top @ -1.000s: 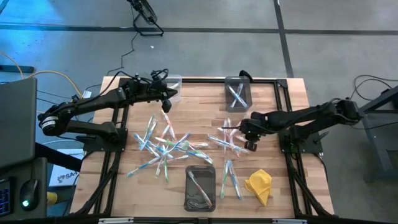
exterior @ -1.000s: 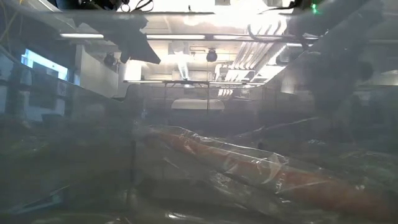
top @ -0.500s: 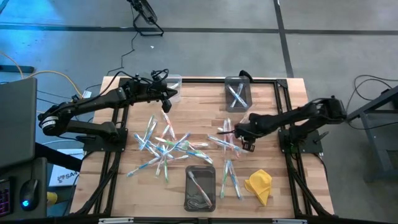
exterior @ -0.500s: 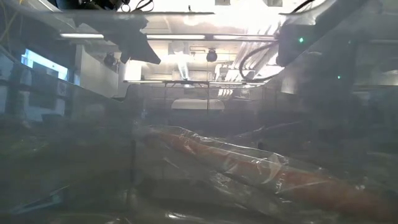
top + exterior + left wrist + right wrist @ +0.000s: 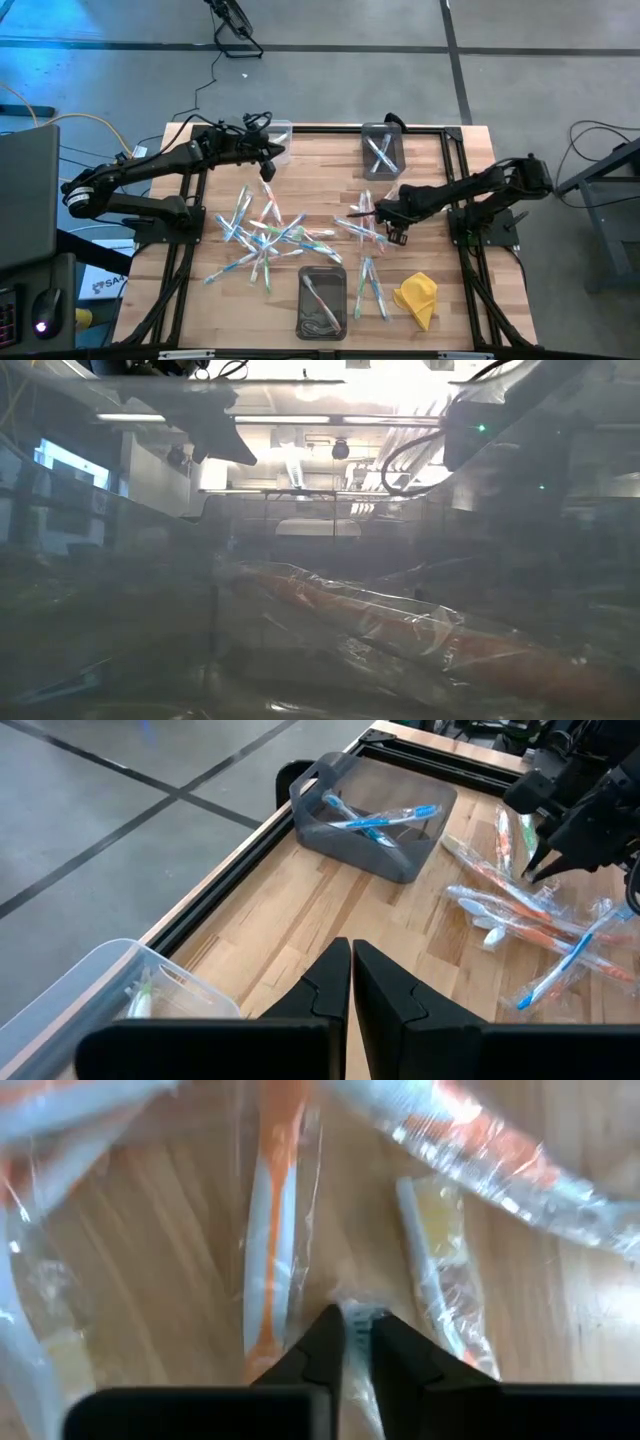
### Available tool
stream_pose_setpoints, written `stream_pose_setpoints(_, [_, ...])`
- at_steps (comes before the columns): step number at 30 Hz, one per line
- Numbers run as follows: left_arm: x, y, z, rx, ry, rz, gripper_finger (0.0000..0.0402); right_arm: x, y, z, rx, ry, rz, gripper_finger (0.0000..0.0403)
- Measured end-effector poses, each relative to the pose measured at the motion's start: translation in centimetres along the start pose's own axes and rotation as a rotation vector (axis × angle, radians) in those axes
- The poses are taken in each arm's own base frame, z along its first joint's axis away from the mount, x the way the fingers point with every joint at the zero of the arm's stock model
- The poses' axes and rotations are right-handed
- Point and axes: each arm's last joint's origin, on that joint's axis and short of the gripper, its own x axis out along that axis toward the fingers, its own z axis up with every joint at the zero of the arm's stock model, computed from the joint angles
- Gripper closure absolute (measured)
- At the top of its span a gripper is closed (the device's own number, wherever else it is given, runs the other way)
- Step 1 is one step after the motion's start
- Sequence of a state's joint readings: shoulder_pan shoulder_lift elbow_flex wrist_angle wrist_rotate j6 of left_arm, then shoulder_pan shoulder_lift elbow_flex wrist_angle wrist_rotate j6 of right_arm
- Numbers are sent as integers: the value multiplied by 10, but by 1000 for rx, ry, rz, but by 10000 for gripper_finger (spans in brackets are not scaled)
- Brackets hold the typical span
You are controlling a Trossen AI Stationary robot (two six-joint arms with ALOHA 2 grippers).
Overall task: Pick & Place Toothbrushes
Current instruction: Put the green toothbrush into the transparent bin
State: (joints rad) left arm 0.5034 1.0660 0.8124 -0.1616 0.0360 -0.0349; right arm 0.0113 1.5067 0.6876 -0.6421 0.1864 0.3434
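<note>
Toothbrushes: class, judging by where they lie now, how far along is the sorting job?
Done: a few toothbrushes lie in the grey bin, the clear bin and the dark front bin. In hand: the right end effector is down on the table, closed on the wrapper of one brush in the right pile. The left end effector hangs shut by the clear bin. Left: most brushes, including the left pile.

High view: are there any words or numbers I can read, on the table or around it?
White sheet on the floor by the table's left edge: dark letters, partly hidden, the visible part reading "SA".
Toothbrush wrappers: no readable print.
Dark grey bin: no label in view.
Nothing else carries any text.
</note>
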Motion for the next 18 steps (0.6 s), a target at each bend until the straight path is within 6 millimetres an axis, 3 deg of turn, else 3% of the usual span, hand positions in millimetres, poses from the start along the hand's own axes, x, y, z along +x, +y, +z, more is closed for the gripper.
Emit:
stream_pose_setpoints(7, [0, 0, 0, 0, 0, 0, 387, -10, 2, 8, 41, -14, 51, 391])
stream_pose_setpoints(18, [0, 0, 0, -1, 0, 0, 387, -43, 5, 36, 23, -80, 56, 396])
